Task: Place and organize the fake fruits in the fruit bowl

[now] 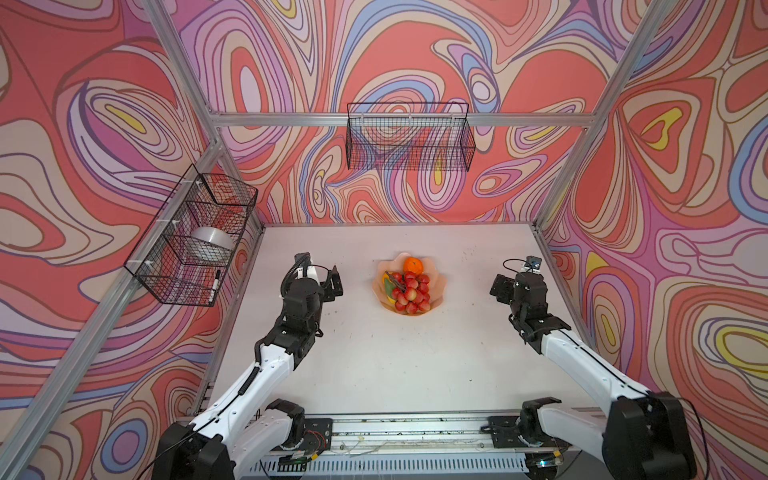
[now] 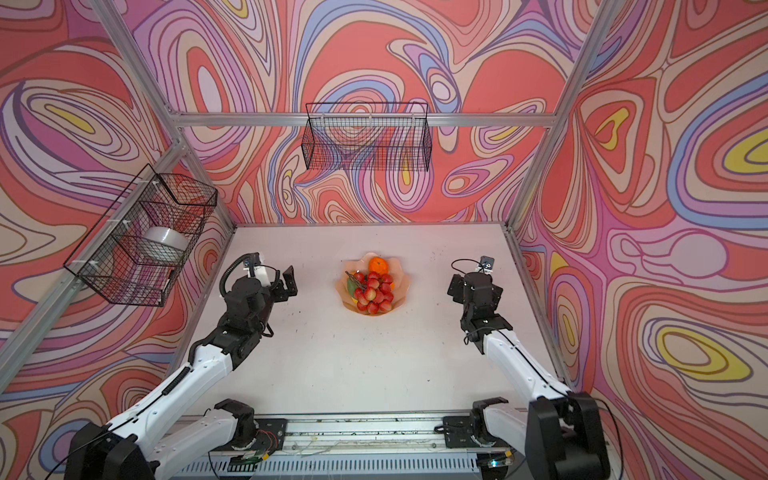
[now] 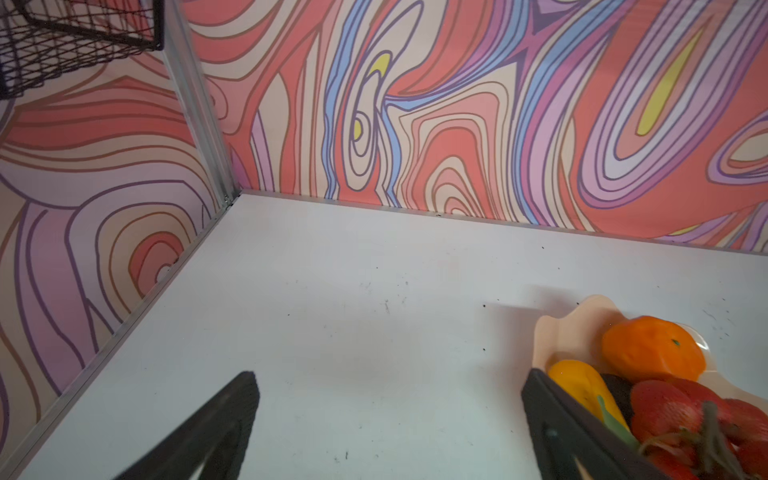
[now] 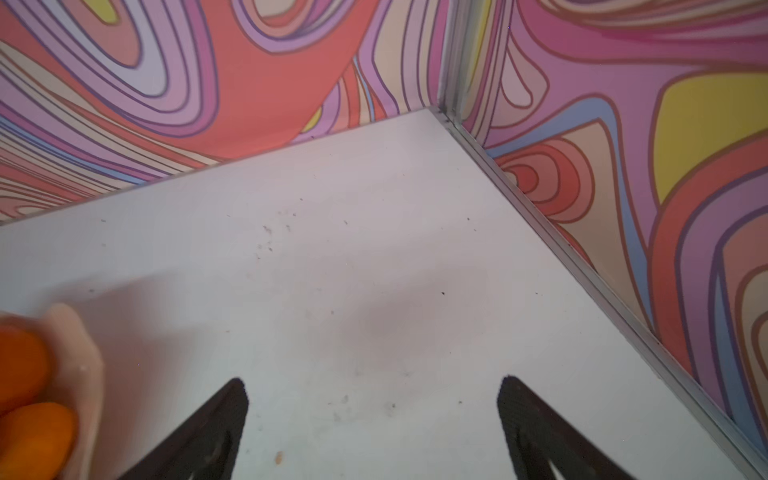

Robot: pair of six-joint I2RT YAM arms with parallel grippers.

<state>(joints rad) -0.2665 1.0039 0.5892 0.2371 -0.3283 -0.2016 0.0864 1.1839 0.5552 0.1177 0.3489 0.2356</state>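
Note:
The fake fruits lie heaped in the peach-pink scalloped fruit bowl (image 1: 441, 282) (image 2: 405, 283) at mid-table. An orange (image 1: 412, 264) (image 2: 377, 263) sits at the far side, and a red grape bunch (image 1: 411, 293) (image 2: 374, 293) with a green leaf (image 1: 388, 286) covers the rest. The left wrist view shows the bowl rim (image 3: 552, 328), the orange (image 3: 652, 353), a yellow elongated fruit (image 3: 582, 384) and a black oval (image 3: 619, 390). My left gripper (image 1: 334, 282) (image 2: 289, 282) (image 3: 390, 376) hangs open and empty left of the bowl. My right gripper (image 1: 500, 286) (image 2: 455, 286) (image 4: 372, 381) is open and empty to its right.
A wire basket (image 1: 195, 237) on the left wall holds a grey-white bowl (image 1: 212, 243) and a marker (image 1: 215, 282). Another wire basket (image 1: 409, 137) hangs on the back wall. Aluminium frame posts stand at the table's corners.

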